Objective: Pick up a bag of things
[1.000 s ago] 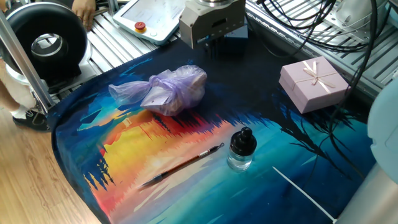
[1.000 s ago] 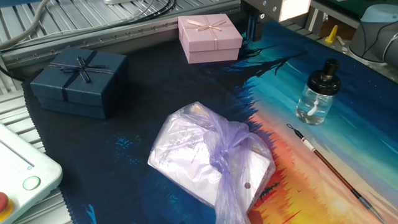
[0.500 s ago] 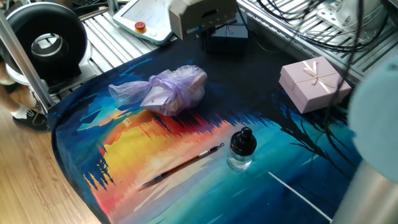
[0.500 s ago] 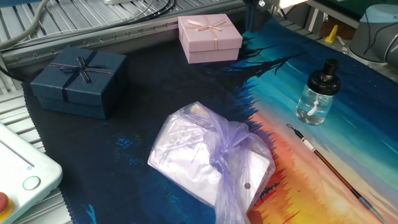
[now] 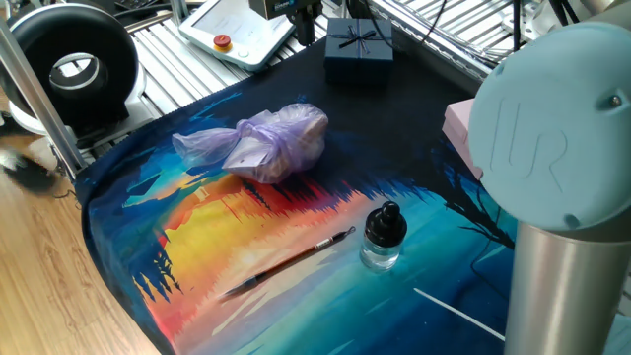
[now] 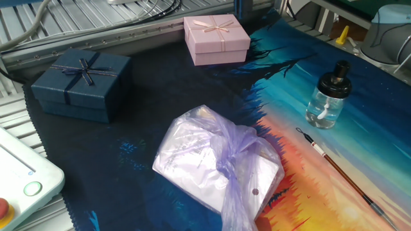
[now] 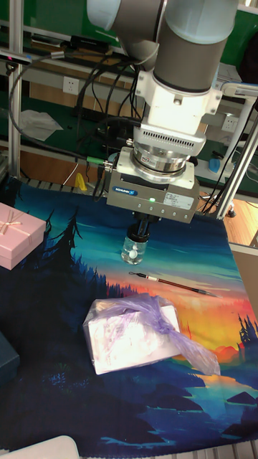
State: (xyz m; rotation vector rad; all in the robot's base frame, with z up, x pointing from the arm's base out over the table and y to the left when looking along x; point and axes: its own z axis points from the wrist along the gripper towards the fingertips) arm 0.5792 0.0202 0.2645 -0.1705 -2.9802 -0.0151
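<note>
The bag (image 5: 261,143) lies on the painted cloth (image 5: 227,232), clear of the gripper (image 7: 143,228) raised at its 12 o'clock in the tall view, finger state indeterminable, with the glass bottle (image 5: 382,237) at 12 o'clock.

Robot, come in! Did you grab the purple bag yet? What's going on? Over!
Gripper high above the cloth, holding nothing; fingers too hidden to read. Purple bag not grabbed, lying on the painted cloth. Nothing on top of it; brush and bottle sit apart.
</note>
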